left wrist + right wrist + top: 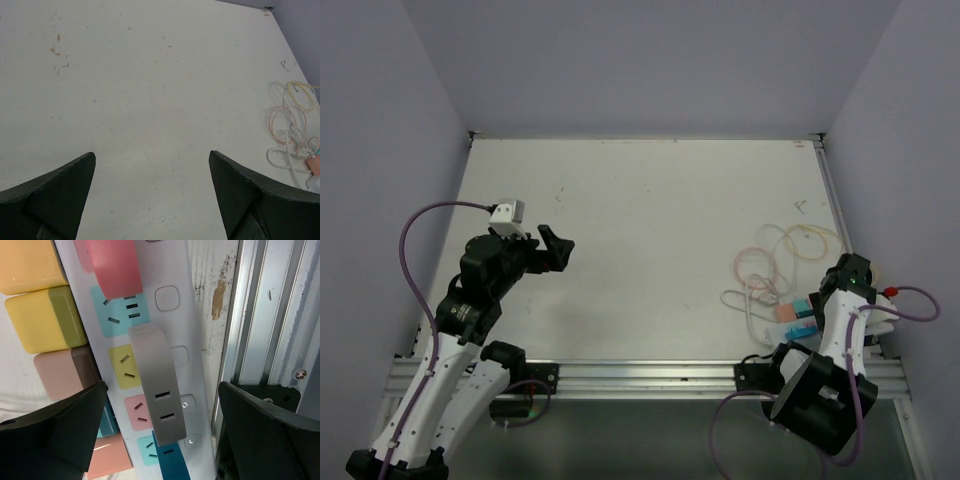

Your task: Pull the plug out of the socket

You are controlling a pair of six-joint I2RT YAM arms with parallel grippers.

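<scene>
Pale walls enclose a white table [640, 200]. At its near right edge lies the long white power strip with pastel outlet faces [182, 325], directly under the right end effector [162, 390], which is spread fully and grips nothing. A flat grey plug [155, 370] is framed between its fingers. The left end effector [151, 155], equally wide and empty, is held well apart over bare table. Since the strip is not pinned, it could be lifted along with the plug. The neighbouring pink plug [115, 265] could also be caught.
</scene>
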